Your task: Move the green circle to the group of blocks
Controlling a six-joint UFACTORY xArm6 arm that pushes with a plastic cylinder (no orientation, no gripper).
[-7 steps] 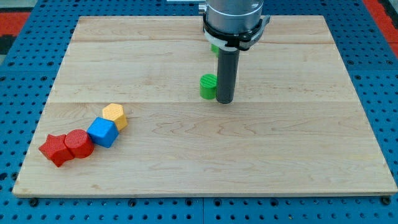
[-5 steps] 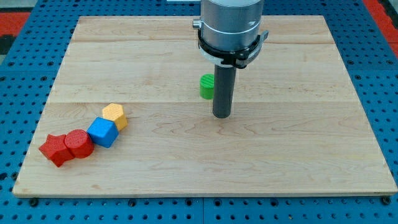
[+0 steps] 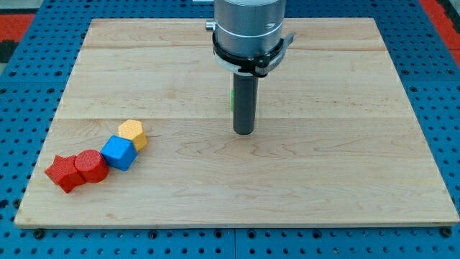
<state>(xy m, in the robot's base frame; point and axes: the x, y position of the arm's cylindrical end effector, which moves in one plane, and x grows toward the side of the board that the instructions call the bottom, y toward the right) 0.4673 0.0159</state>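
The green circle [image 3: 232, 99] is almost wholly hidden behind my rod, near the board's middle; only a thin green sliver shows at the rod's left edge. My tip [image 3: 244, 133] rests on the board just below that sliver, toward the view's bottom. The group of blocks lies at the lower left: a red star [image 3: 62, 172], a red cylinder [image 3: 91, 165], a blue cube [image 3: 118, 152] and an orange block [image 3: 133, 133], touching in a diagonal row. My tip is far to the right of this group.
The wooden board [image 3: 323, 180] lies on a blue pegboard table [image 3: 445, 86]. The arm's grey housing [image 3: 248, 25] hangs over the board's top middle.
My rod has moved left and toward the view's bottom, from the green circle's right side to in front of it, now covering it. The group of blocks has not moved.
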